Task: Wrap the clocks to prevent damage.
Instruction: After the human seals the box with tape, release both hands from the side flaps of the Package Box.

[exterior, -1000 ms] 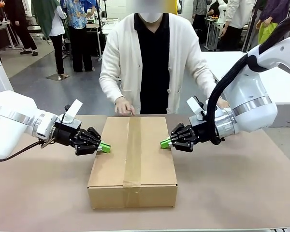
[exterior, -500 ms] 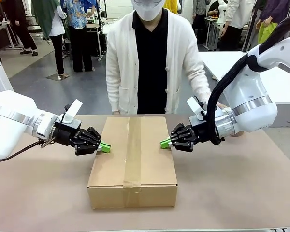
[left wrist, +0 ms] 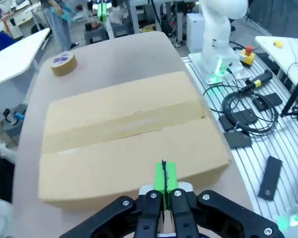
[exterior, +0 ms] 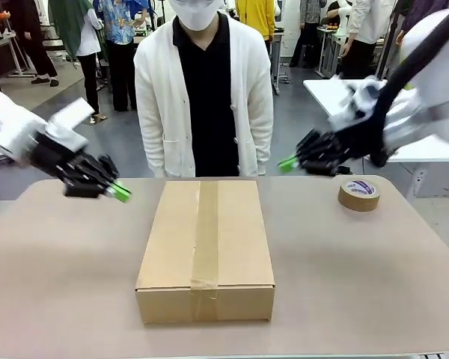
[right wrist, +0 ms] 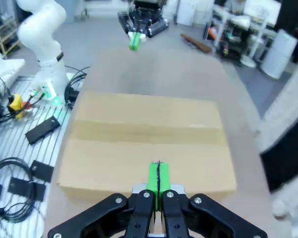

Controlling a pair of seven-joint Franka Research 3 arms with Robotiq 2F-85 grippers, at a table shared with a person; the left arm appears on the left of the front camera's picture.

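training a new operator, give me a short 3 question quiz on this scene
1. True or false: the box is taped shut along its top.
2. The tape roll lies on the table: A) on the box, B) near the far corner on the robot's right, C) in the person's hand.
3. Fill in: both the left gripper and the right gripper are ____ and hold nothing.

Key: 1 true; 2 B; 3 shut.

A grey floor (exterior: 60, 138) stretches behind the tan table (exterior: 75, 284), with white tables (exterior: 337, 93) and people standing farther back.
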